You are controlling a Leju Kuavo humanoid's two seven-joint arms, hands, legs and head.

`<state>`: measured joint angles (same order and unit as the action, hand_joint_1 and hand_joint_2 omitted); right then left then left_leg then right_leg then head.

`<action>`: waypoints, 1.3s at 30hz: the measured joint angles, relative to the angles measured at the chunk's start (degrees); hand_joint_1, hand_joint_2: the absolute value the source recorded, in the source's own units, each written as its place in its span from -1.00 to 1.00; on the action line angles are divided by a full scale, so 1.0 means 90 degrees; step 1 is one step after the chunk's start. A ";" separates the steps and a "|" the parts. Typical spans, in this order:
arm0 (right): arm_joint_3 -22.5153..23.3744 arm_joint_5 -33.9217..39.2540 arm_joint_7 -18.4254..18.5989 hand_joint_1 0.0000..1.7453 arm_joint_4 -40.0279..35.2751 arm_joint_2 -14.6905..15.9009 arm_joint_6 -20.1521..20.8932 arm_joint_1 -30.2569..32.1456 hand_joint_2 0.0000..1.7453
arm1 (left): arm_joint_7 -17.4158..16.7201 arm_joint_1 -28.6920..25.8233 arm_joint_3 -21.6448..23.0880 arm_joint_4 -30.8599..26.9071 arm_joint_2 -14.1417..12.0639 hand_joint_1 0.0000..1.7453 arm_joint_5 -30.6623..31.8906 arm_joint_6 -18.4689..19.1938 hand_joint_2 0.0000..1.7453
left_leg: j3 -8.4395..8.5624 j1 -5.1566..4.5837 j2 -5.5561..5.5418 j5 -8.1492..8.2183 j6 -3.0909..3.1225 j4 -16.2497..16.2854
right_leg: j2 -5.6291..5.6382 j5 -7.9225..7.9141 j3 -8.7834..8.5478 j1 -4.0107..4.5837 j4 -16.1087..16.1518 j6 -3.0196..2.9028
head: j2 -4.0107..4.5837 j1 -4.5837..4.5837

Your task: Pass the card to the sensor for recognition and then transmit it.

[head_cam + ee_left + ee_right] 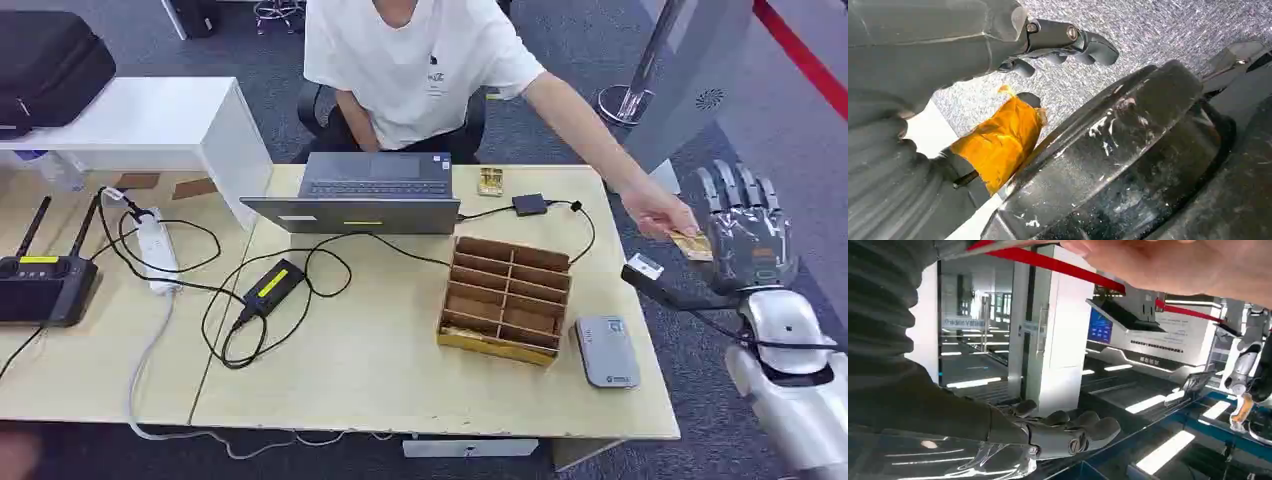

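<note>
A small golden card is pinched by a person's hand just off the table's right edge. It sits beside the palm of my right hand, which is raised with its fingers stretched out. In the right wrist view my right hand lies flat with nothing in it, and the person's hand hovers over it. The grey card sensor lies on the table near the front right corner. My left hand hangs over the grey floor, fingers loosely curved and holding nothing.
A wooden compartment box stands left of the sensor. A laptop, a small stack of golden cards, a black adapter and looping cables lie on the table. The person sits behind the table.
</note>
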<state>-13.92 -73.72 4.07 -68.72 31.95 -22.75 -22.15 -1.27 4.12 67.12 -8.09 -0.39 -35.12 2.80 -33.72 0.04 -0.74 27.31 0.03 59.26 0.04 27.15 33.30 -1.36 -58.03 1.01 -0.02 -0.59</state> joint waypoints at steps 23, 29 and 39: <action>-0.0376 0.0403 0.0012 1.00 0.0031 -0.0114 0.0002 -0.0114 1.00 | 0.0104 -0.0001 0.0131 0.0029 0.0002 -1.00 -0.0141 0.0163 1.00 | -0.0002 0.0000 -0.0008 0.0000 0.0000 0.0001 | -0.0008 0.0001 0.0003 -0.0001 0.0001 0.0000 | 0.0000 0.0002; -0.0376 0.0488 0.0049 1.00 -0.0196 -0.0092 -0.0104 0.0093 1.00 | 0.0121 -0.0010 0.0131 0.0029 0.0002 -1.00 -0.0247 0.0129 1.00 | 0.0000 0.0000 -0.0010 0.0001 0.0000 0.0001 | -0.0009 0.0001 0.0004 0.0000 0.0002 0.0000 | 0.0000 0.0000; 0.0224 0.0551 0.0000 1.00 -0.1674 0.0058 -0.0476 0.1894 1.00 | 0.0121 -0.0056 0.0131 0.0029 0.0039 -1.00 -0.0357 -0.0129 1.00 | -0.0004 0.0000 -0.0019 0.0007 0.0003 0.0000 | -0.0017 0.0011 0.0006 0.0000 0.0005 -0.0001 | 0.0000 0.0000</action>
<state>-11.91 -68.76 4.07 -83.78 32.48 -27.04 -5.10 -0.17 3.62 68.30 -7.82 -0.04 -38.34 1.64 -33.76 0.04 -0.91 27.38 0.06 59.27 -0.11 27.26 33.35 -1.36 -57.98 1.01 -0.02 -0.59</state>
